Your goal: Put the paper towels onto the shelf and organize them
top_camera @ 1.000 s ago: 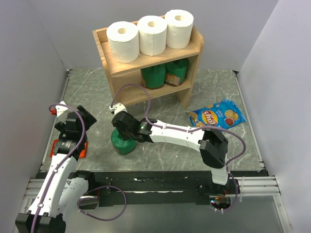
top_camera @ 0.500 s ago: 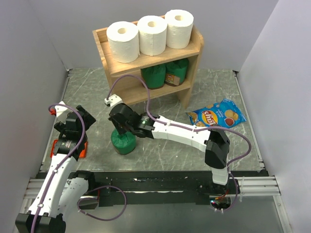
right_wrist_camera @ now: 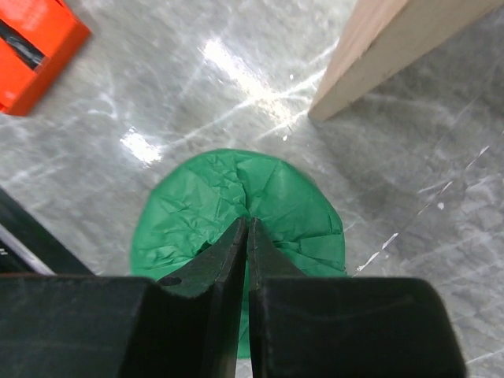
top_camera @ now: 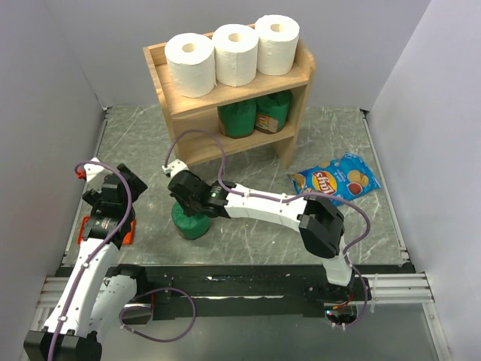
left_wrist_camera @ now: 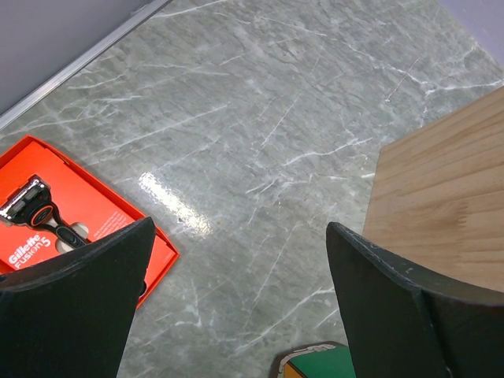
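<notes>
The three paper towels (top_camera: 189, 64) (top_camera: 236, 54) (top_camera: 276, 43) appear only in the overhead view. They stand in the upper middle of the frame, on the top tier of the shelf (top_camera: 286, 147). Each roll is upright with its long axis vertical and its core hole facing up. They sit side by side, touching, in a row that climbs from left to right along the tier. The wrist views catch only bare wood from the shelf: a flat panel at the right edge for the left wrist, and a leg at the upper right for the right wrist.

On the lower tier are two green packages (top_camera: 239, 119) (top_camera: 272, 111). A third green package (right_wrist_camera: 236, 197) stands on the table (top_camera: 248, 233) at centre frame. The right gripper (right_wrist_camera: 247, 224) is over it, jaws clenched flat together, with the tips at its crumpled top. Whether they pinch the wrapper cannot be told.

The left gripper (left_wrist_camera: 240, 236) is at the left, released, with its jaws spread wide above bare marble. An orange razor box (left_wrist_camera: 47, 213) lies just beside it. A blue chip bag (top_camera: 334, 180) lies at the right.
</notes>
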You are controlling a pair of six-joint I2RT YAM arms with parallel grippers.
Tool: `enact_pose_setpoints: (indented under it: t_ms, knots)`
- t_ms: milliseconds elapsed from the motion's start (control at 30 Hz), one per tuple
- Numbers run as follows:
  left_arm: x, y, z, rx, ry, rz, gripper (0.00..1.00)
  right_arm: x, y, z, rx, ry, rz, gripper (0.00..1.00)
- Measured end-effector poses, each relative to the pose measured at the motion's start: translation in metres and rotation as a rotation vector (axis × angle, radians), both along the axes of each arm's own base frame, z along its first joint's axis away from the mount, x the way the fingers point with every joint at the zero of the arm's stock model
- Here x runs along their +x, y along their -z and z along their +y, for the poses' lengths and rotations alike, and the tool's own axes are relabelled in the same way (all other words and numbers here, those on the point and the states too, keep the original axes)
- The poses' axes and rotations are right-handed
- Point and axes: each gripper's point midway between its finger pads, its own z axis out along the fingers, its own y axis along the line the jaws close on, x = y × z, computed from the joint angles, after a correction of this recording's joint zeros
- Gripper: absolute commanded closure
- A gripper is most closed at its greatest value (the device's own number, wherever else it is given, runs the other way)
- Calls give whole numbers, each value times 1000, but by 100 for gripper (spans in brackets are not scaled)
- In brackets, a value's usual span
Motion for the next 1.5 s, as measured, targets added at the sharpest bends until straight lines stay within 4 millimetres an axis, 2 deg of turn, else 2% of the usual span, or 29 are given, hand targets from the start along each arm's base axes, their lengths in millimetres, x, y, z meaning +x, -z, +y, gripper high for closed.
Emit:
enact_pose_setpoints:
  t_ms: [67,433,600,700,833,933,967,1000,1067,1167,1333,1500]
  knots:
    - [0,0,1,2,-3,1,4,0,6,-2,-11,3,3,89]
    - [-1,0,2,7,-11,3,4,2,5,-1,0,20,1,87]
    - [-1,0,3,8,-14,4,4,1,1,-2,9,23,1,74]
    - [-2,1,3,9,-16,5,4,-1,-12,-5,41,25,-5,71]
    - [-2,1,3,10,-17,6,4,-7,-41,-15,116,45,-13,62]
    - [-2,1,3,10,-17,6,4,-5,-62,-19,175,87,-26,46]
    - [-2,1,3,10,-17,6,4,-3,-65,-22,185,108,-28,35]
    - [-2,1,3,10,-17,6,4,-1,-66,-25,195,132,-26,32]
    - [-2,0,3,9,-16,3,4,2,-60,-31,200,182,-13,23]
    - [-3,-2,3,8,-17,-7,4,6,-41,-44,183,256,21,20]
    - [-4,-5,3,3,-17,-20,4,7,-7,-63,171,383,88,23]
    - [-5,-9,3,1,-17,-35,4,5,0,-62,209,430,132,27]
